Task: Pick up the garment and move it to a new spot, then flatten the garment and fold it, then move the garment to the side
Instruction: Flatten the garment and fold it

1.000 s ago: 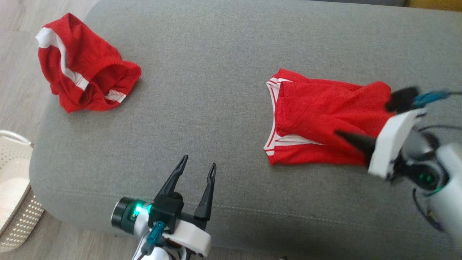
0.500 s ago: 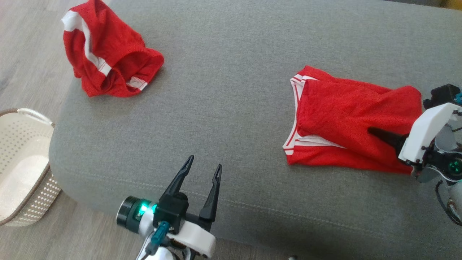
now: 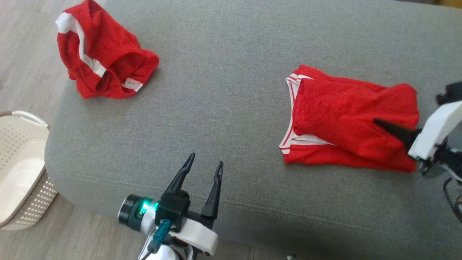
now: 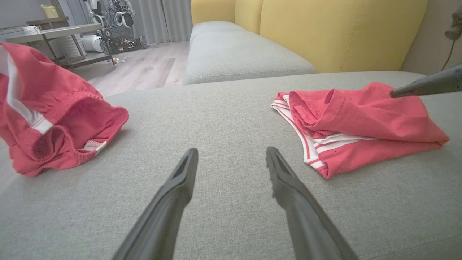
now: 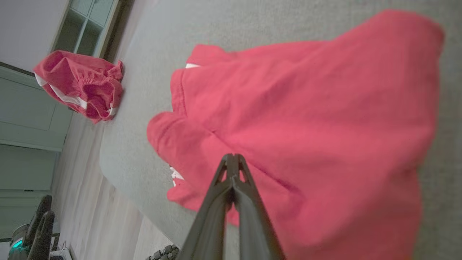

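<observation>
Currently the right gripper (image 3: 379,124) is reaching in from the right edge of the head view, fingers pressed together with nothing pinched between them. Its tip is lying over the right half of the folded garment (image 3: 343,122). I'm reading it as working as a pusher, not a grasper: closed fingers make one stiff blade for sliding or smoothing cloth. Can't tell whether the tip is actually touching the fabric.

The garment is sitting right of centre on the grey cushion (image 3: 223,90), doubled over with its white-striped edge facing left. But the fold isn't looking done: the top layer is still lying askew, with straightening it next.

The left gripper (image 3: 206,159) is hovering at lower centre, fingers spread, holding nothing, well apart from both cloths. Probably parking out of the way.

A second red garment (image 3: 104,68) is lying crumpled at upper left, near the cushion corner above the white basket (image 3: 21,169).
</observation>
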{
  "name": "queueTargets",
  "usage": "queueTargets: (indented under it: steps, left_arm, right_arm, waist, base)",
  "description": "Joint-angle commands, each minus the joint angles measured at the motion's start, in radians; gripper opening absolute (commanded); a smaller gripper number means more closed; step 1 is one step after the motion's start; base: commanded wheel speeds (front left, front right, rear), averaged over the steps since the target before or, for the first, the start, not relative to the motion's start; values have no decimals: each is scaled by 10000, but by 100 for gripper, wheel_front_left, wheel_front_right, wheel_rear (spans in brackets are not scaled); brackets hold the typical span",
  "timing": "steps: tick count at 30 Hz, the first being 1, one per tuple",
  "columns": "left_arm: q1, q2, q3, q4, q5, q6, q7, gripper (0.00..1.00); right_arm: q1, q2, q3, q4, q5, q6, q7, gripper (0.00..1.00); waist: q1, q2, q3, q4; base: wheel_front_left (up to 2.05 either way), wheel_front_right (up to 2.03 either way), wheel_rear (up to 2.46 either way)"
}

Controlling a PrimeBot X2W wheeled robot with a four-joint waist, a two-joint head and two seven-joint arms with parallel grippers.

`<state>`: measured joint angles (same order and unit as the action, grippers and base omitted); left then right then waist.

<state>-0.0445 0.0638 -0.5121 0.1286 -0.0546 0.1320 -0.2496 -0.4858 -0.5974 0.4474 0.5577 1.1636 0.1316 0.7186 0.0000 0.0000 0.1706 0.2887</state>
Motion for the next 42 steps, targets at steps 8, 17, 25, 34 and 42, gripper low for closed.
queueTargets:
  steps: [8,17,25,34,42]
  left_arm:
    - [-682,-104,-98,-319,-122,-114,-122,100]
    - [-776,-127,-214,-276,-307,21,-122,100]
    - [-850,-132,-216,-312,-306,67,-122,100]
    - [-808,-134,-211,-297,-327,93,-122,100]
    - [-706,-134,-127,-264,-316,84,-122,100]
  right_arm:
    - [-684,-267,-642,198,-214,-9,-507,0]
    - [-619,-180,-602,745,-313,-9,788,0]
    - [11,-6,-867,32,129,-9,1703,0]
    - [785,266,-863,-838,-5,-9,2438,0]
    - [1608,616,-803,-2036,-247,-9,2920,0]
  waist:
    - [0,0,578,763]
    - [0,0,739,1042]
    - [0,0,551,667]
    - [0,0,344,515]
    - [0,0,68,478]
  base:
    - [0,0,0]
    - [0,0,0]
    - [0,0,0]
    - [0,0,0]
    - [0,0,0]
